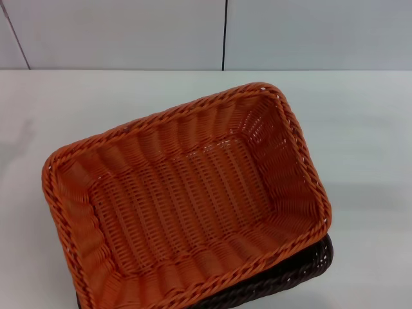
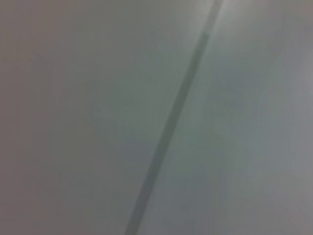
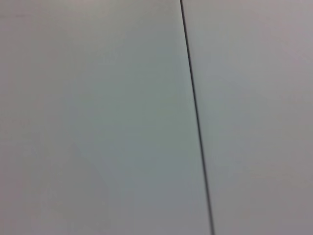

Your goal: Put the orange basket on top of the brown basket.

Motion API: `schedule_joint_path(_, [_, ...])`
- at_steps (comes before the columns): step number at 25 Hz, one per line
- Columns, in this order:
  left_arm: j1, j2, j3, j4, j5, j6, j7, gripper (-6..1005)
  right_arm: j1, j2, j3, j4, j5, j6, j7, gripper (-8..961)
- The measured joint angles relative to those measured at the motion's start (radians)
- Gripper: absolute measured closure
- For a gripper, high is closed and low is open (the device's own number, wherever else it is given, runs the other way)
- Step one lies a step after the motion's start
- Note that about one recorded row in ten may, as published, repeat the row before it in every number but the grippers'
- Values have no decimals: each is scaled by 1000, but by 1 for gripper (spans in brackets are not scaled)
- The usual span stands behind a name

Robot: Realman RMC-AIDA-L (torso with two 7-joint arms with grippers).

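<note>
Head view shows one orange basket (image 1: 187, 199) sitting on top of one brown basket (image 1: 302, 273), nested over it and turned at a slant to the desk's edges. Its braided rim runs whole around all four sides, and its woven floor and sloping openwork walls are open to view with nothing lying inside. Of the brown basket only a dark strip shows, peeking out from beneath the orange rim along the near side and at the near right corner, where its weave curves round; the rest is covered. The pair stands on a white desk (image 1: 367, 148), toward the near middle of it, with the stack's near edge cut off by the frame. Beyond the desk rises a pale wall (image 1: 116, 32) with a dark vertical seam.

Neither arm appears in the head view. Left wrist view gives only a pale surface (image 2: 73, 122) crossed by a blurred dark slanting line, and right wrist view a similar pale surface (image 3: 88, 122) with a thin dark line; no jaws show in either, so whether they are open or closed cannot be told
</note>
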Motion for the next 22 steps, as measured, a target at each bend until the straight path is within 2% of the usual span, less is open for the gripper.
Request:
schedule_joint_path(1, [0, 0, 0, 0, 0, 0, 0, 198, 6, 0, 1, 15, 24, 4, -40, 235])
schedule_joint_path(3, [13, 3, -75, 40, -3, 4, 15, 199, 19, 0, 2, 50, 90, 19, -116, 235])
schedule_joint_path(8, [32, 5, -126, 66, -9, 16, 12, 199, 27, 0, 5, 68, 122, 42, -145, 235])
schedule_joint_path(22, [37, 7, -127, 83, -7, 44, 2, 199, 50, 0, 9, 113, 125, 92, -146, 234])
